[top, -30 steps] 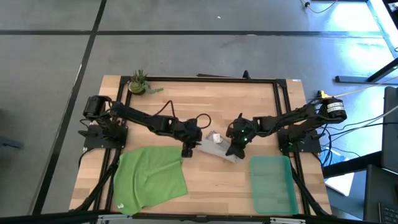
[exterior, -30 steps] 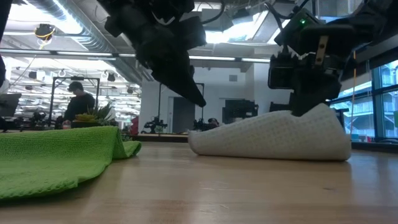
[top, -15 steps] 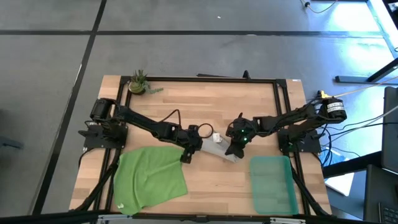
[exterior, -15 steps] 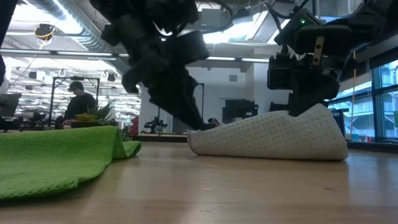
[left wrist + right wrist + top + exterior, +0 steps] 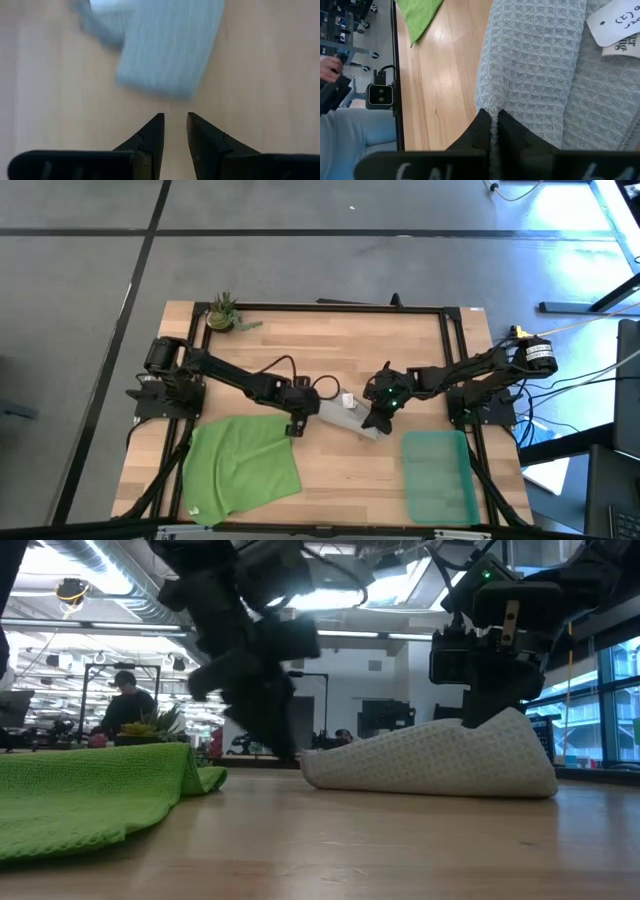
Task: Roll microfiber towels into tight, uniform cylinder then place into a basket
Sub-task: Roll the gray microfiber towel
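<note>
The light grey towel [image 5: 345,418] lies partly rolled at mid-table, its white tag [image 5: 348,401] on top. In the low view the grey towel [image 5: 430,760] rests on the table and rises toward its right end. My right gripper [image 5: 375,423] is shut on that raised end. My left gripper [image 5: 294,427] stands at the towel's left end, pointing down, its fingers a narrow gap apart and empty [image 5: 175,120]. The towel's end [image 5: 167,50] lies just ahead of them. The green towel [image 5: 243,465] lies flat at the near left. The teal basket [image 5: 405,470] stands empty at the near right. My right gripper pinches a ridge of the grey towel [image 5: 493,107] between its two fingers, at the towel's right end. The fingers come from above, pointing down. That end is held raised [image 5: 505,720], while the rest of the towel lies on the table.
A small potted plant [image 5: 222,313] stands at the far left corner. A black frame [image 5: 330,307] runs around the table. The green towel's edge [image 5: 200,778] lies close to my left gripper. A person [image 5: 125,700] is in the room behind.
My left gripper has gone down beside the grey towel's left end and has turned from slanting to pointing more steeply down. My right gripper has kept its hold on the towel.
</note>
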